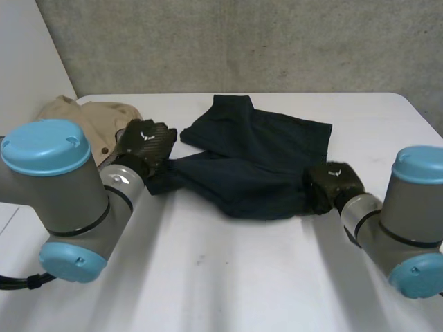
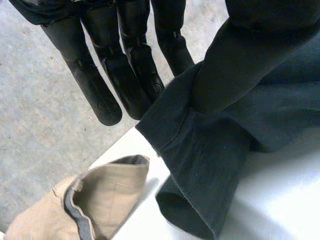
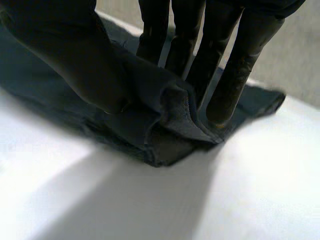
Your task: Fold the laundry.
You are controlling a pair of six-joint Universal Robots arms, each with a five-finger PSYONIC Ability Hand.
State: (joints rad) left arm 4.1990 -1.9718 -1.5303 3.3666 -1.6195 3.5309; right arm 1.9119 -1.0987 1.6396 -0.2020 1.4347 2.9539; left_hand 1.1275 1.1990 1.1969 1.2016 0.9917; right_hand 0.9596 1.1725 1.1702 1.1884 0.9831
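Nearest: left arm (image 1: pixel 59 187) and right arm (image 1: pixel 408 214) reach in over bare white worktop (image 1: pixel 228 277).

Left robot hand (image 1: pixel 147 142) is at the left near corner of the dark blue garment (image 1: pixel 256 152). In the left wrist view its fingers (image 2: pixel 125 75) are straight and its thumb (image 2: pixel 250 55) presses the hemmed edge against them, so the cloth is pinched, not wrapped. That corner is lifted clear of the worktop and the hem hangs down below the hand.

Right robot hand (image 1: pixel 332 183) is at the right near edge of the same garment. In the right wrist view the fingers (image 3: pixel 230 75) are straight, the thumb (image 3: pixel 75 55) lies across from them, and a doubled-over fold of cloth is nipped between the two. Here the fold sits low, at the worktop.

Between the hands the garment lies crumpled and partly folded over itself, roughly mid-worktop. Its far part spreads flat toward the back edge.

Beyond the left robot hand lies a beige garment (image 1: pixel 86 114), bunched at the far left corner and just beside the dark one. I cannot tell whether they touch.

Farthest is a grey wall (image 1: pixel 277 41).
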